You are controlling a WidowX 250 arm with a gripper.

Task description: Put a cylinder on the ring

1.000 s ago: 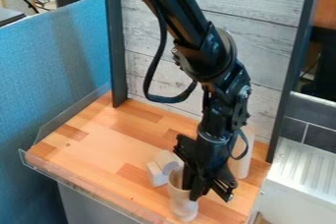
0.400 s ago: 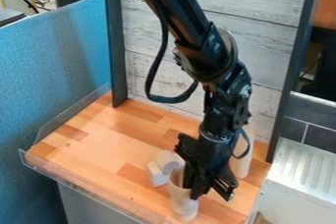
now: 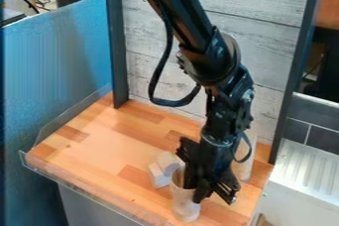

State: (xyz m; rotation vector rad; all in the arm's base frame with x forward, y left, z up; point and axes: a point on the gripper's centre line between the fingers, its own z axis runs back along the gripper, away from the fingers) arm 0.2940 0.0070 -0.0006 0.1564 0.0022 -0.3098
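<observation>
Worktop: orange-brown wood, block-patterned. Left partition: blue. Far panel: pale grey, wood-grained. End effector: black.

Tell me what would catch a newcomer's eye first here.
The big black robot arm comes first, running down from the top edge through the middle of the view. Its lower end is at a translucent cup near the front of the wooden tabletop. The bright blue panel on the left stands out next.
</observation>
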